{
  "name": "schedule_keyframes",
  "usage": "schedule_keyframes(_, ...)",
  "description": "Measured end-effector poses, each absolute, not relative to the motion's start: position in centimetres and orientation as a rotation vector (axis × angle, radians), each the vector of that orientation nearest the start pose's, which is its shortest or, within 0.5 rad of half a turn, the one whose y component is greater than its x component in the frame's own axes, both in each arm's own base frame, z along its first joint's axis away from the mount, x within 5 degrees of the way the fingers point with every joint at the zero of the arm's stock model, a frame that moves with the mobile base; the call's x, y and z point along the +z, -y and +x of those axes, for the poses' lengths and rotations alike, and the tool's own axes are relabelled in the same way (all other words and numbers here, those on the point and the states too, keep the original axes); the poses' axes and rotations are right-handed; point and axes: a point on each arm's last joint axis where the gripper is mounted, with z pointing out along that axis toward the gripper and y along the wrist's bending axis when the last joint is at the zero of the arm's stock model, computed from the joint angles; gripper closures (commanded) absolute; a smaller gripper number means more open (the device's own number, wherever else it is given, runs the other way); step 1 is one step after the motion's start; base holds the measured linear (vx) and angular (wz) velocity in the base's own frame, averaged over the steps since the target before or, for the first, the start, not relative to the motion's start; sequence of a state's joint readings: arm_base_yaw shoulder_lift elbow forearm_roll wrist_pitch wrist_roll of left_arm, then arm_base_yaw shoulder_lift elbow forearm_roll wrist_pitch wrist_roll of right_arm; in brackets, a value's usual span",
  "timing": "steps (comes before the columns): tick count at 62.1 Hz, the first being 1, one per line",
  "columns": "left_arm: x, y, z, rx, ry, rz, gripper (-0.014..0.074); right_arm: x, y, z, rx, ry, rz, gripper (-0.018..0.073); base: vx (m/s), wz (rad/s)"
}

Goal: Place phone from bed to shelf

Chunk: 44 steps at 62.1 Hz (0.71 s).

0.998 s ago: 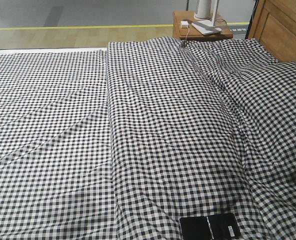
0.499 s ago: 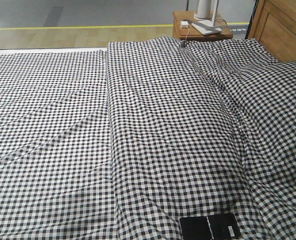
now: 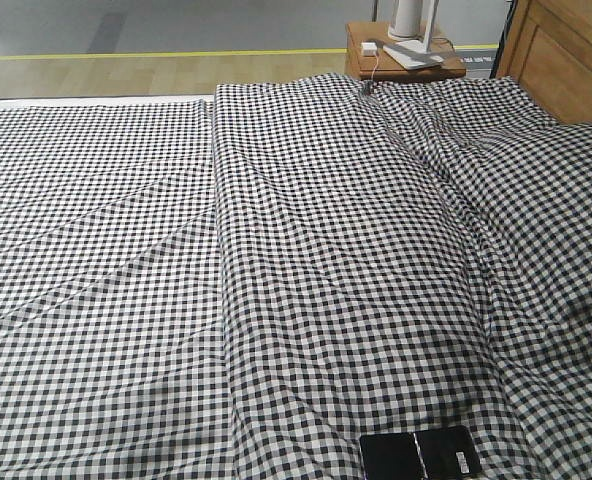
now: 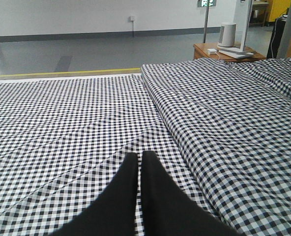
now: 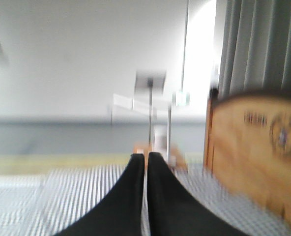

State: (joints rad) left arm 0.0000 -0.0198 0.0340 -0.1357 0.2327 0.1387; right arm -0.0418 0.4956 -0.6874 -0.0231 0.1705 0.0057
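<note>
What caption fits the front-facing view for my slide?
Phone lies flat on the checked bed at the frame's bottom; nightstand and headboard at top right.

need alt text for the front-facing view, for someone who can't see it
A glossy black phone lies flat on a bed covered in black-and-white gingham cloth, near the bottom edge, right of centre. A brown wooden headboard stands at the upper right, and a small nightstand sits beyond the bed's far side.
</note>
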Motion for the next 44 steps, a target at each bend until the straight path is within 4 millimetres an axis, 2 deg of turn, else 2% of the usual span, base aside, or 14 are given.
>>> schedule_keyframes(7, 18.2, 0.3, 5.5, -0.022, -1.728, 0.029, 0.0596, 37.5, 0.5, 11.8, -0.05, -1.628, 0.025, 0.0521, 0.0, 0.0)
schedule_keyframes(14, 18.2, 0.3, 5.5, -0.022, -1.728, 0.029, 0.0596, 36.1, 0.6, 13.4, -0.049, -1.756, 0.028, 0.0445, 0.0, 0.0)
schedule_keyframes(21, 18.2, 0.3, 5.5, -0.022, -1.728, 0.029, 0.0596, 35.2, 0.7, 14.2, -0.048, -1.829, 0.029, 0.0299, 0.0, 0.0)
schedule_keyframes(35, 18.2, 0.3, 5.5, -0.022, -1.728, 0.029, 0.0596, 35.1, 0.6, 14.3, -0.025, -1.845, 0.044, -0.0126, 0.0, 0.0)
schedule_keyframes(38, 18.2, 0.3, 5.5, -0.022, -1.728, 0.029, 0.0596, 35.0, 0.6, 14.3, -0.025, -1.848, 0.044, -0.0171, 0.0, 0.0)
schedule_keyframes(44, 18.2, 0.3, 5.5, -0.022, -1.728, 0.029, 0.0596, 35.0, 0.6, 14.3, -0.025, -1.848, 0.044, -0.0166, 0.0, 0.0)
